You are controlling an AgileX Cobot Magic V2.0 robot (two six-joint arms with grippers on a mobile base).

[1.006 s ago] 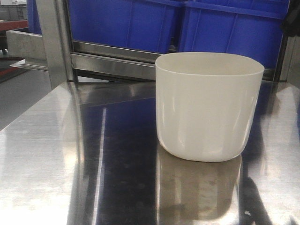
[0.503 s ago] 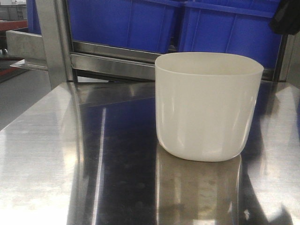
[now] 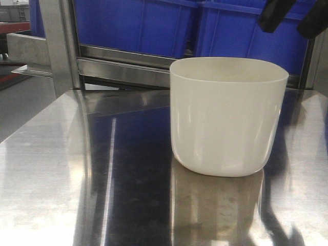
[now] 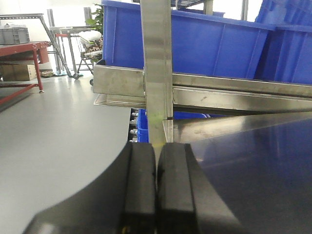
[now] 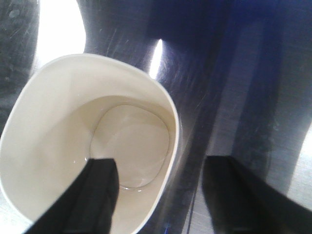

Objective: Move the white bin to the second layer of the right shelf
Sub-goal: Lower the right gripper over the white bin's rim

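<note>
Moving level into the top right of the front view since half a second ago, my right gripper (image 3: 296, 18) now hangs over the white bin (image 3: 225, 118), where before only a dark corner of it showed. The bin itself has not shifted: it stands upright and empty on the mirror-like steel tabletop (image 3: 61, 169), so nothing of the move proper is done. Seen from the right wrist, the jaws are spread wide and straddle the near rim, one finger (image 5: 97, 195) over the bin's inside and the other above the tabletop; neither looks to be touching the wall. My left gripper (image 4: 156, 161) is pressed closed on nothing, low at the table's left edge. Left to do, as I judge it: pinch the wall, lift, carry and set down on the right shelf second layer, which I cannot pick out in these views. Blue crates (image 3: 138, 25) sit close behind the bin on a steel rack rail (image 3: 123, 66), with the rack's upright post (image 3: 59, 46) well to the left; the crates would crowd any lift that drifts backward.
</note>
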